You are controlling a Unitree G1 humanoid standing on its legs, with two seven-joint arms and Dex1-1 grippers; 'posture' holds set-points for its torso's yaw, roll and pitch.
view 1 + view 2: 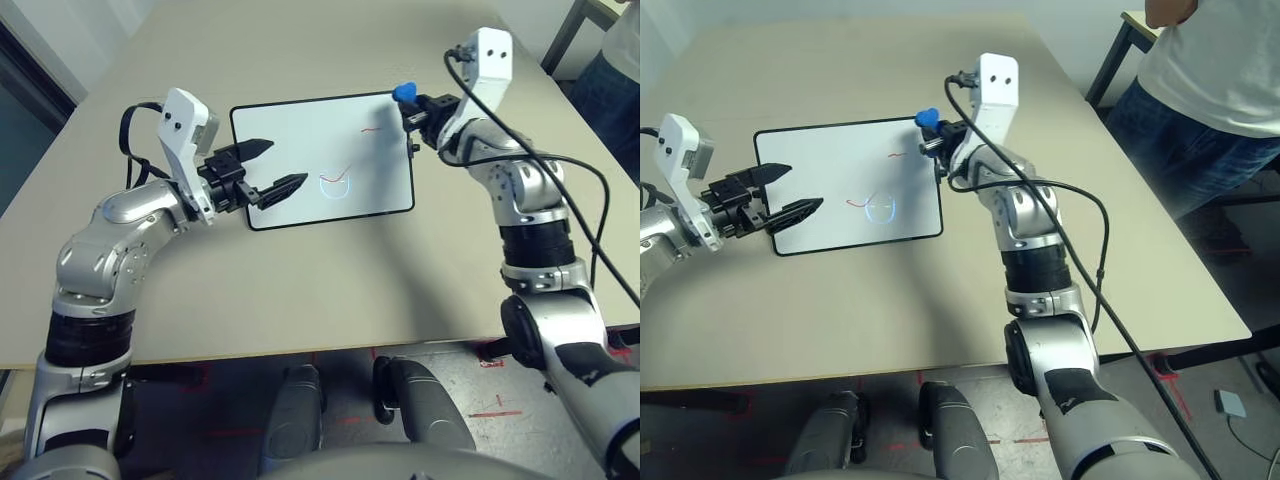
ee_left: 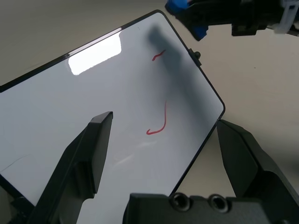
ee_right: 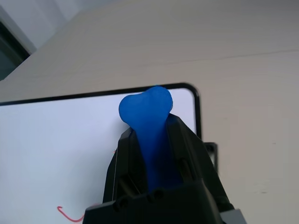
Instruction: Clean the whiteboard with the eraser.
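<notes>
The whiteboard (image 1: 300, 135) lies flat on the table, with a short red squiggle (image 1: 372, 128) and a red curve (image 1: 335, 182) on its right half. My right gripper (image 1: 408, 104) is shut on the blue eraser (image 1: 404, 93) at the board's far right corner. In the right wrist view the eraser (image 3: 147, 112) sticks out between the black fingers (image 3: 124, 163), just over that corner. My left gripper (image 1: 288, 163) stands open over the board's near left part, nothing between its fingers (image 2: 93, 149).
The beige table (image 1: 330, 290) has bare room in front of and around the board. A person (image 1: 1210, 70) stands past the table's far right corner, beside another table's dark leg (image 1: 1105, 65). A black cable (image 1: 1080, 210) loops off my right arm.
</notes>
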